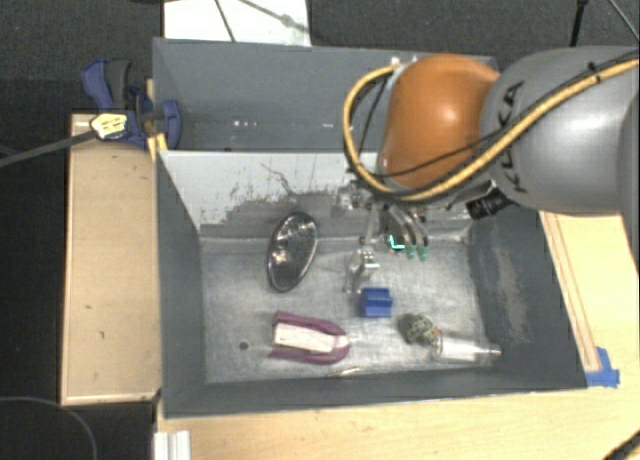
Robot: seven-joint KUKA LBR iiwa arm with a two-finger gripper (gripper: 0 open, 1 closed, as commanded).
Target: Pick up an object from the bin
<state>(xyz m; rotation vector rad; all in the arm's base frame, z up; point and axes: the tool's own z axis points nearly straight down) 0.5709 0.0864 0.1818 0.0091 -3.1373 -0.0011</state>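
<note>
Gripper (362, 273) hangs low over the middle of the grey bin (190, 278), under the arm's orange wrist cover, with its tip close to the floor; whether it is apart or together I cannot tell, since the tip reads as 1 pale metal shape against the scratched floor, and nothing can be seen clamped in it. Just beside that tip, toward the near wall and a touch to the view's right, lies a small blue block (375, 302), the nearest of the loose things and the likeliest candidate for the pick. It looks compact and squarish, with no clear long axis, so the coming move seems to turn on a short shift toward the near wall rather than any turn of the wrist. Whether the tip touches the block or stands just clear of it cannot be made out. To the view's left of the gripper, near but apart, a shiny silver oval piece (290, 248) lies with its long axis running from the far wall toward the near one. Farther out, along the near wall, lie a pink and white curved thing (310, 338) and a dark lump (418, 327) next to a pale tube (465, 350).
</note>
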